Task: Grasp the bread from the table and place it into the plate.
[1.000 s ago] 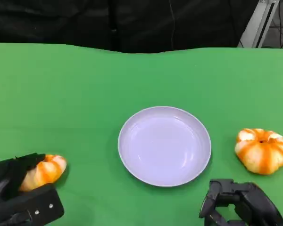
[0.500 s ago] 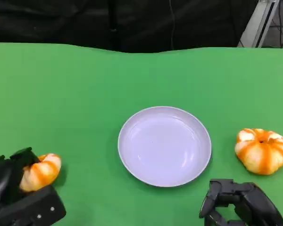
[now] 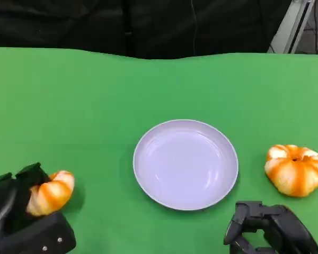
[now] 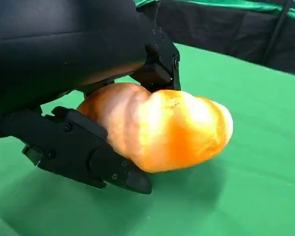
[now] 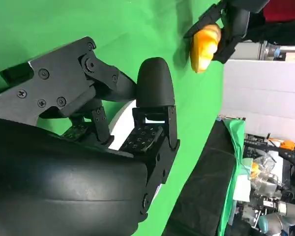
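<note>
**A:** Down at the lower left of the head view, the left hand has the bread in its grasp. Black fingers wrap it from both sides in the left wrist view, and the orange, striped end pokes out past them. It looks lifted a bit off the green table, with a shadow under it, but I can't say for sure that it's clear of the cloth.

**B:** And the plate?

**A:** Plate sits mid-table, pale lavender, nothing in it. It's well off to the right of the bread, so the bread is nowhere near over it.

**B:** What's the right hand doing?

**A:** Right hand is low at the lower right, just below the plate's near edge, fingers curled in with nothing in them. Right wrist view agrees: fingers folded, no object between them.

**B:** That orange thing on the right?

**A:** Another piece of bread, orange and white, resting on the table to the right of the plate, apart from it and a little beyond the right hand. Nothing touches it.
</note>
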Controlling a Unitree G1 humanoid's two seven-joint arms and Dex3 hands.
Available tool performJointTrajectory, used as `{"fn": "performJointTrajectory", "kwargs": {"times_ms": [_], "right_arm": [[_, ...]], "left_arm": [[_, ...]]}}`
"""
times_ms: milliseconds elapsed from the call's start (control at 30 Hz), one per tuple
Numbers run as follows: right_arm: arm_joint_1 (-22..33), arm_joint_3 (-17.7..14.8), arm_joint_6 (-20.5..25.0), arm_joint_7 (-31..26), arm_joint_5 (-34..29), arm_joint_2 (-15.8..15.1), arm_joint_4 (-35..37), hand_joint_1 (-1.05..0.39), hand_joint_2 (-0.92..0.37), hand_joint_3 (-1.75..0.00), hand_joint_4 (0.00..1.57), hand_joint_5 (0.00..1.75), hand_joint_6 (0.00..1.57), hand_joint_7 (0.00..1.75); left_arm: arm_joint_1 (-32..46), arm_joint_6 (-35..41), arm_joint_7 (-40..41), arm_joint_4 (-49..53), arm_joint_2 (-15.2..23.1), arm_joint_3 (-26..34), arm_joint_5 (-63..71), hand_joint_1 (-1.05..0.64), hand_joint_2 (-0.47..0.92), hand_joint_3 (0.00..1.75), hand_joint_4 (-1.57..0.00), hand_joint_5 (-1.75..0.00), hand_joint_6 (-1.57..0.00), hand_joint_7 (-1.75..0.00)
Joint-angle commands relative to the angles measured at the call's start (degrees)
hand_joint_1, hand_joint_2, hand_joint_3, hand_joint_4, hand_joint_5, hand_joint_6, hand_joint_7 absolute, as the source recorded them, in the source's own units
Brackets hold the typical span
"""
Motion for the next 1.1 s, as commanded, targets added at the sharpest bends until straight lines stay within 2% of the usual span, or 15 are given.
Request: {"fn": "performJointTrajectory", "kwargs": {"times_ms": [33,267,500,833,1100], "right_arm": [[0.04,-0.03,-0.26,-0.17,-0.04,-0.42,0.21,-0.1,-0.62,-0.96,0.85,1.46,0.86,1.18],[-0.02,0.07,-0.26,0.14,0.21,-0.37,0.6,-0.1,-0.61,-0.98,0.84,1.47,0.86,1.18],[-0.23,0.01,-0.53,-0.04,0.01,-0.39,1.02,-0.11,-0.61,-0.96,0.84,1.47,0.86,1.18],[-0.27,0.07,-0.83,-0.38,-0.28,-0.23,0.94,-0.1,-0.63,-0.94,0.84,1.45,0.85,1.18],[-0.56,0.06,-0.85,0.1,0.28,-0.07,1.54,-0.1,-0.62,-0.95,0.85,1.46,0.86,1.19]], "left_arm": [[3.5,-1.63,1.46,-10.09,0.07,1.22,0.36,-0.1,0.85,0.0,-0.59,-1.71,-0.63,-1.38],[5.57,-1.01,1.12,-16.88,-1.24,2.04,1.51,-0.08,0.87,0.01,-0.58,-1.67,-0.65,-1.32],[6.47,0.7,-1.04,-25.03,-4.78,1.47,1.32,-0.06,0.84,0.0,-0.62,-1.63,-0.69,-1.25],[2.71,0.67,-2.53,-27.26,-9.15,-2.17,4.27,-0.05,0.82,0.0,-0.6,-1.63,-0.69,-1.25],[-1.23,-0.01,-3.2,-24.75,-11.86,-5.16,5.05,-0.02,0.78,0.0,-0.61,-1.63,-0.68,-1.27]]}}
